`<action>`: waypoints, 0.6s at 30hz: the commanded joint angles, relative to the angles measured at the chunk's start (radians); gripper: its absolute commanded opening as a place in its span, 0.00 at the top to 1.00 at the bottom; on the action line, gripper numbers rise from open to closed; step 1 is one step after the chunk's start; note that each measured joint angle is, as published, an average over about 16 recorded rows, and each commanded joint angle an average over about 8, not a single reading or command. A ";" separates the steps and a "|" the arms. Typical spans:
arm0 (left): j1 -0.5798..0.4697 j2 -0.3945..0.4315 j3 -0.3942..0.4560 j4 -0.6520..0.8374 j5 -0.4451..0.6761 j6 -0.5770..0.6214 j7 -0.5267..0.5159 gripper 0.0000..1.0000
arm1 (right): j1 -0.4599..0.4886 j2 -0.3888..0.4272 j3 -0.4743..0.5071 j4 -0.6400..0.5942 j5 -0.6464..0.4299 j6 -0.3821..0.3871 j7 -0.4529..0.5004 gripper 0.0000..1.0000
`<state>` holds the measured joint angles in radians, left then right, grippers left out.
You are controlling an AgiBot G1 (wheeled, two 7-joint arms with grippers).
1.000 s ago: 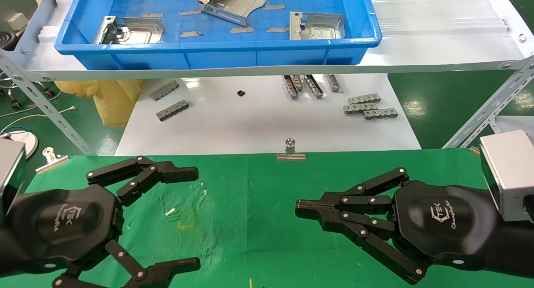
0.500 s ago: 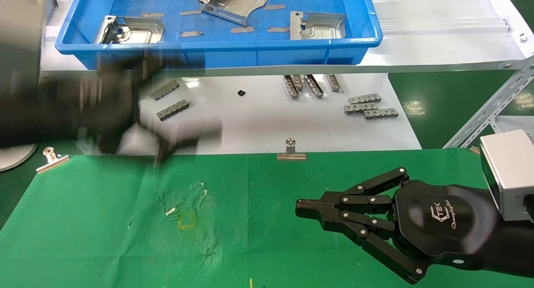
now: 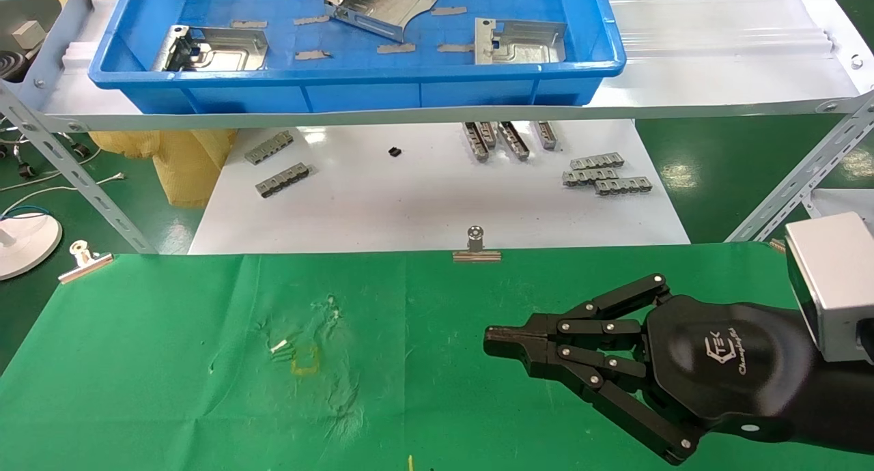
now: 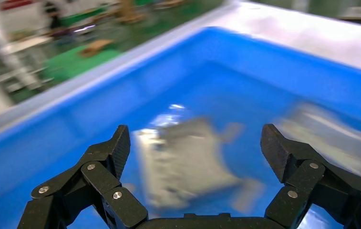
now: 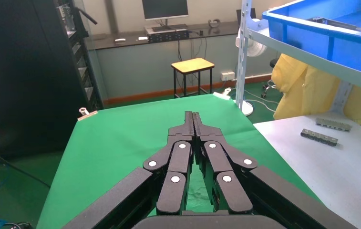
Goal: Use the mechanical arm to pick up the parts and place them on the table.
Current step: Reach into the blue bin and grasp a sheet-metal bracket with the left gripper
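The left gripper (image 4: 195,143) is spread wide over the blue tray (image 4: 121,95), its two fingers (image 4: 116,148) well apart; a silver part (image 4: 183,164) lies flat on the tray floor below and between them, untouched, and a second, blurred part (image 4: 326,133) lies beyond the far finger; in the head view this arm shows only as a dark edge at the top left corner, so the gripper itself cannot be seen there; three parts sit in the tray (image 3: 355,82), one at the left (image 3: 212,48), one tilted in the middle (image 3: 382,3), one at the right (image 3: 519,41); the right gripper (image 3: 495,341) is parked high over the green table (image 3: 171,362), fingers pressed together and holding nothing; its tip points toward the cloth's middle, with a binder clip (image 3: 476,247) at the table's edge beyond it; small grey strips (image 3: 604,173) lie on the white tabletop (image 3: 410,205) past that clip, under the tray's shelf; no part is on the green cloth.
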<state>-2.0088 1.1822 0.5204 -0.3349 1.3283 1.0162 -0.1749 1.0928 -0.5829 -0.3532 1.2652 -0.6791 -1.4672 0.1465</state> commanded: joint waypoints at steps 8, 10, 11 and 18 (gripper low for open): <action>-0.072 0.158 0.035 0.248 0.076 -0.239 0.021 0.68 | 0.000 0.000 0.000 0.000 0.000 0.000 0.000 0.00; -0.069 0.168 0.040 0.260 0.079 -0.251 0.014 0.93 | 0.000 0.000 0.000 0.000 0.000 0.000 0.000 0.00; -0.068 0.171 0.041 0.263 0.080 -0.255 0.009 1.00 | 0.000 0.000 0.000 0.000 0.000 0.000 0.000 0.00; -0.051 0.176 0.050 0.256 0.073 -0.267 -0.043 1.00 | 0.000 0.000 0.000 0.000 0.000 0.000 0.000 0.00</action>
<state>-2.0601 1.3578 0.5705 -0.0789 1.4009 0.7462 -0.2184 1.0929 -0.5828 -0.3534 1.2652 -0.6789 -1.4671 0.1464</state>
